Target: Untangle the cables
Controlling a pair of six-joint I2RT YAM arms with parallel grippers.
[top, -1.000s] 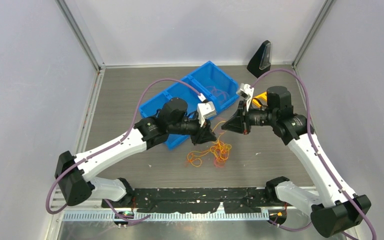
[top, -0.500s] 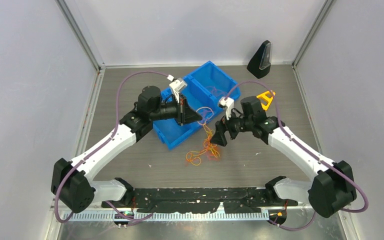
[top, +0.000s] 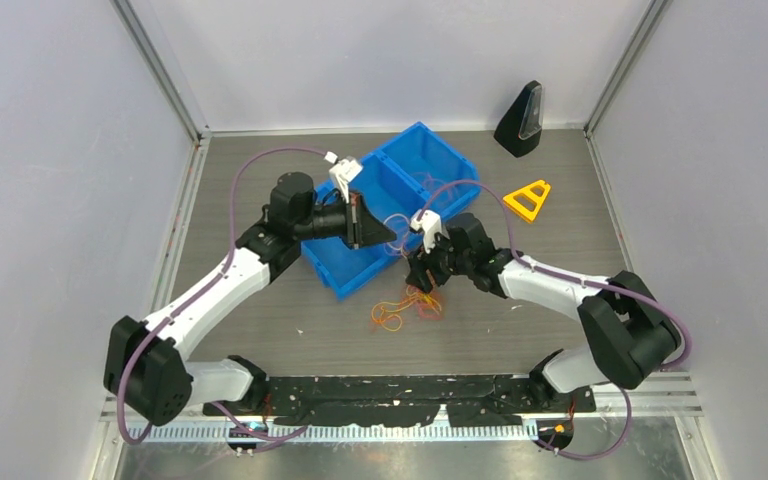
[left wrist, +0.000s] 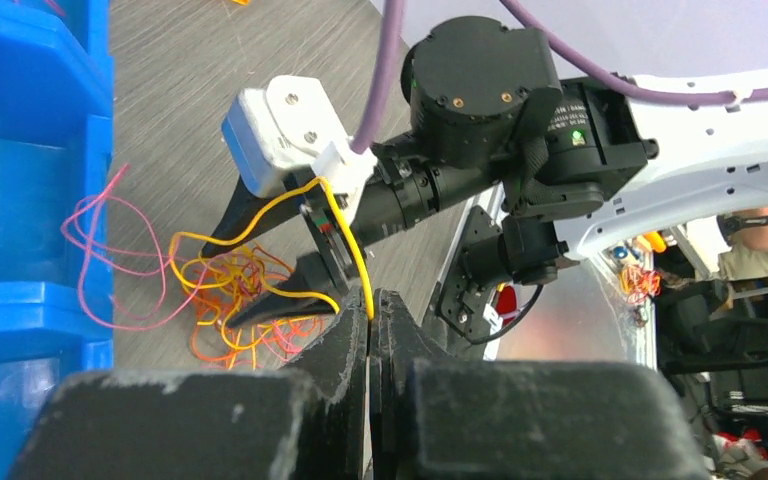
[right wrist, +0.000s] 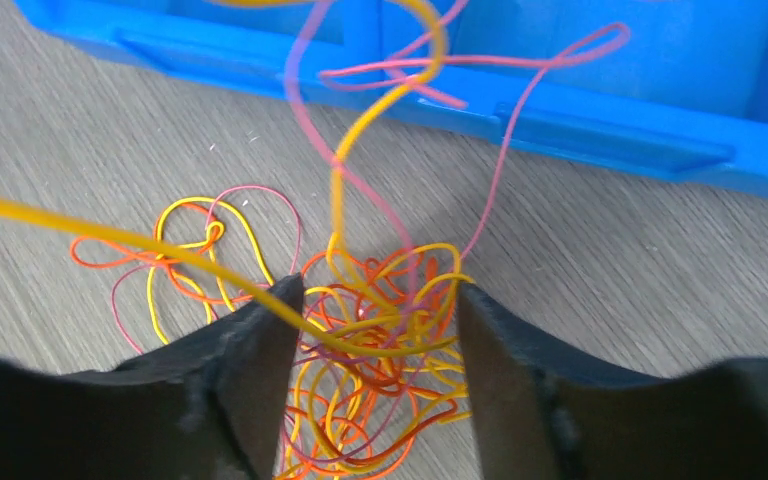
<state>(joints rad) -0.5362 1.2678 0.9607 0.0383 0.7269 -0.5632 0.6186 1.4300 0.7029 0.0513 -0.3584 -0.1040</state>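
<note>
Several cables (top: pixel 407 306), orange-yellow, red and pink, lie tangled on the table (top: pixel 310 335) just beside the blue bin (top: pixel 360 278); right gripper (right wrist: pixel 375 305) spread wide astride the tangle; left gripper (left wrist: pixel 371 318) pinched tight on one yellow strand (left wrist: pixel 260 212) rising from it.

No legible text, label or number in view

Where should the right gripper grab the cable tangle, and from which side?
Take the dense middle of the cable tangle at a slant from the right: it lies flat on the table, loose loops trail outward, and the open right gripper brackets it.
</note>
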